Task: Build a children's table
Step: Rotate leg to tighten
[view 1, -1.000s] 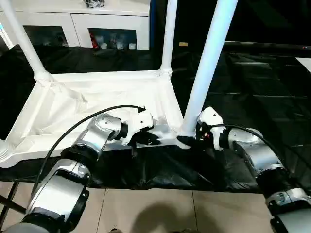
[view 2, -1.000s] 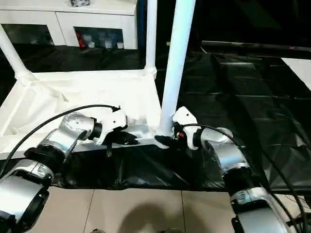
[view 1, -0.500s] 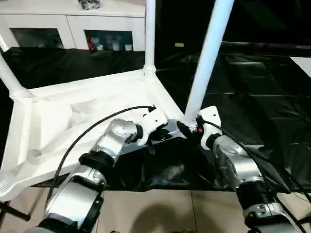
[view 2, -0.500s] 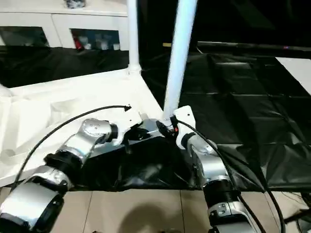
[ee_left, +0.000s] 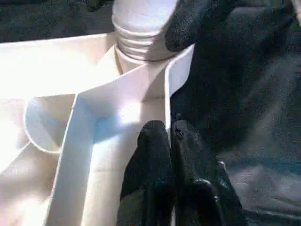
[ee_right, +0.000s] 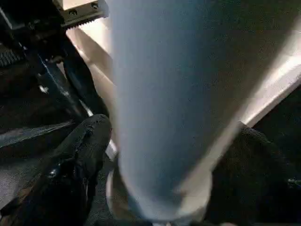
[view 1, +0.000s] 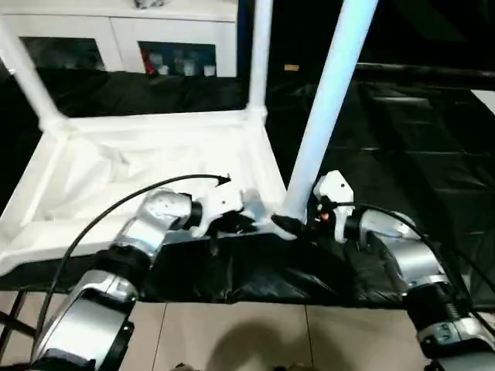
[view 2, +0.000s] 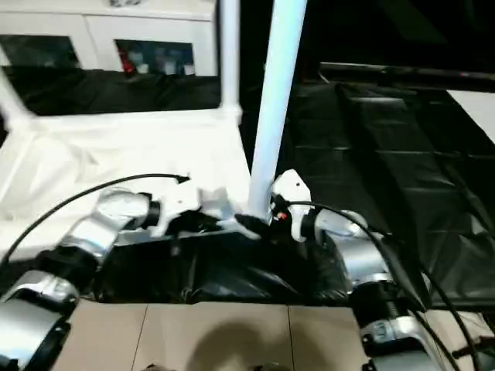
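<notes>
The children's table lies upside down on black cloth, its white top (view 1: 155, 162) ribbed side up. Three white legs stand in its corner sockets: near right (view 1: 329, 108), far right (view 1: 259, 54) and far left (view 1: 23, 66). My left gripper (view 1: 246, 222) is shut on the top's thin near rim, just left of the near right corner. In the left wrist view its fingers (ee_left: 155, 146) pinch that rim wall. My right gripper (view 1: 288, 225) is open around the near right leg's base. In the right wrist view one finger (ee_right: 82, 155) stands on each side of that leg (ee_right: 164, 94).
A white glass-door cabinet (view 1: 116, 39) stands behind the black-draped table (view 1: 402, 139). The table's near edge runs just below my grippers, with tiled floor (view 1: 232, 332) beneath. The upright legs rise close to both forearms.
My right gripper's fingers have spread wider around the leg's base. The table top sat skewed half a second ago and lies square again. My left gripper keeps its pinch on the rim.
</notes>
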### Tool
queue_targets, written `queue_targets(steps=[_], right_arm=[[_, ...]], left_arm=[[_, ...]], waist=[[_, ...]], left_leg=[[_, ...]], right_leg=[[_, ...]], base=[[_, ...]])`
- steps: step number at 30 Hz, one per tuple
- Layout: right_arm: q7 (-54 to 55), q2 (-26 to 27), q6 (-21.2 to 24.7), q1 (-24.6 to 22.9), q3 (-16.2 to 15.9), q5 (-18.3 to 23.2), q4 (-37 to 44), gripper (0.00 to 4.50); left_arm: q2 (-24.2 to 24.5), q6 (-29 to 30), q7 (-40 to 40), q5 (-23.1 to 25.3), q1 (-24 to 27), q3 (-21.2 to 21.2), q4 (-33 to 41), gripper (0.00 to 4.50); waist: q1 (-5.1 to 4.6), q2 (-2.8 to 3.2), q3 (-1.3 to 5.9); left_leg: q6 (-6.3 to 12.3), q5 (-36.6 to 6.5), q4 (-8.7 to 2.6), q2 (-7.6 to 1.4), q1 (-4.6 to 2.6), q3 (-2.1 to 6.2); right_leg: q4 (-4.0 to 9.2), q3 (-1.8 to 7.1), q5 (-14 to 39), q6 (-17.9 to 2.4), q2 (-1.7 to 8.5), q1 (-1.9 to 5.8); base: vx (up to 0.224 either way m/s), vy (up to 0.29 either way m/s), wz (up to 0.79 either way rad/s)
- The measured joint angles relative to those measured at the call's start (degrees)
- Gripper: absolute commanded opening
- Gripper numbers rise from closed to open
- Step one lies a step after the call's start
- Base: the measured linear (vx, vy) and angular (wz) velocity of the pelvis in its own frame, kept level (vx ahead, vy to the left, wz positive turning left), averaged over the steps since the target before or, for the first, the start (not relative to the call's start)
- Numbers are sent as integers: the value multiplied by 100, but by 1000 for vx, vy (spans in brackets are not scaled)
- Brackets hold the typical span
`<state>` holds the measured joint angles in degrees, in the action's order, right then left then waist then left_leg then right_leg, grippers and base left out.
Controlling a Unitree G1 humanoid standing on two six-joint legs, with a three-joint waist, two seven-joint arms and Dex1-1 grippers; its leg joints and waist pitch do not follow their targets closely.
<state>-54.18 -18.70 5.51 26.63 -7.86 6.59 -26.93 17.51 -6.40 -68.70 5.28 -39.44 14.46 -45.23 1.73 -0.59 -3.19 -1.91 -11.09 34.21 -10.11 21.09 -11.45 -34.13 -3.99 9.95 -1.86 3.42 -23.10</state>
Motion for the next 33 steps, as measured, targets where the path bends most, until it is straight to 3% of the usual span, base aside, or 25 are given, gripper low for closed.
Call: queue_targets(steps=[4, 11, 21, 29, 33], right_arm=[[-132, -28, 0, 0, -53, 4, 0, 398], [-338, -104, -78, 1, -86, 5, -1, 398], [-375, -130, -118, 3, -86, 3, -14, 398], [-382, -135, -154, 4, -85, 2, -24, 398], [-377, -163, -223, 61, -85, -3, -81, 398]], left_arm=[[148, -41, -117, -72, -3, -61, -7, 91], [334, -274, -407, -73, -183, -47, -310, 91], [207, -139, -721, -102, -408, 17, -786, 91], [188, -179, -724, -103, -509, 11, -971, 7], [198, -289, -723, -64, -509, 51, -998, 2]], waist=[[29, -1, -1], [54, -17, -9], [97, -21, -12], [114, -21, -12], [139, -21, -12]], left_leg=[[0, 0, 0, -1, -1, 0], [0, 0, 1, 0, 0, -2], [0, 0, 1, 0, -1, -2], [1, 1, 1, -1, -1, -2], [3, 3, 1, -1, -2, -2]], right_leg=[[-3, -1, 0, 0, 0, -1], [-3, 0, 0, 0, 0, -1], [-4, 0, 0, 0, 0, -1], [-6, 0, 0, 0, 0, -1], [-8, -1, 0, 0, 0, -1]], base=[[0, 0, 0], [0, 0, 0], [0, 0, 0], [0, 0, 0], [0, 0, 0]])
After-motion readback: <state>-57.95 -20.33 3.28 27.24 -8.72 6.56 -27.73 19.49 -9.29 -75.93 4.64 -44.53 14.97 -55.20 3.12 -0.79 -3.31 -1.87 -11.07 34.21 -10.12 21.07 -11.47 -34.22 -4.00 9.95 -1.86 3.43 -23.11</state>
